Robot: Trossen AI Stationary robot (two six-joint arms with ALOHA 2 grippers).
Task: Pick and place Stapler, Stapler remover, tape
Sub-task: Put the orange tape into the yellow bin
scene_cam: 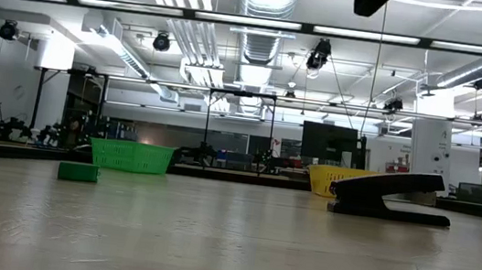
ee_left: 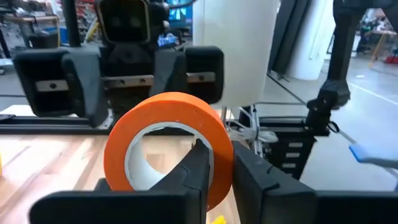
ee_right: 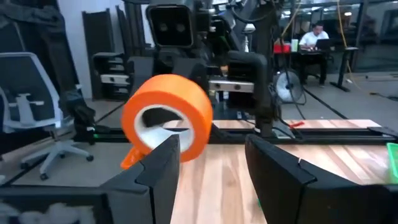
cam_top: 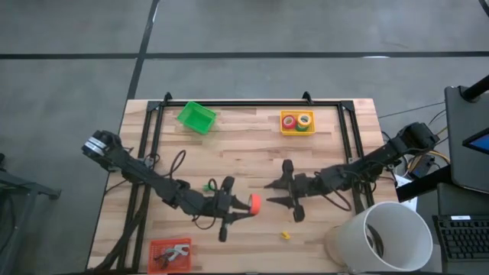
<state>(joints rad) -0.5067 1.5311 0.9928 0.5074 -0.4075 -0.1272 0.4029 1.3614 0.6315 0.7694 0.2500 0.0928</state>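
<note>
An orange tape roll (cam_top: 255,202) hangs in the air at the table's middle, held by my left gripper (cam_top: 246,203), which is shut on it. In the left wrist view the roll (ee_left: 168,140) fills the centre. My right gripper (cam_top: 270,194) faces it from the table's right, open and just short of it. Its fingers stand apart in front of the roll (ee_right: 166,118) without touching. The black stapler (scene_cam: 390,195) lies flat on the table in the low view. I cannot pick it out in the high view. My left gripper pinches the roll's wall (ee_left: 214,146) on the side toward the table's near edge, with one finger (ee_left: 198,171) inside the hole and the other finger (ee_left: 252,177) outside. The fingers come level from the table's left. The roll is lifted clear and stands on edge, its hole level.
A green bin (cam_top: 196,117) and a yellow bin (cam_top: 286,130) holding tape rolls sit at the far edge. A red tray (cam_top: 157,248) sits at the near left and a white bucket (cam_top: 382,237) at the near right. Small green (cam_top: 208,186) and yellow (cam_top: 285,236) bits lie near the grippers.
</note>
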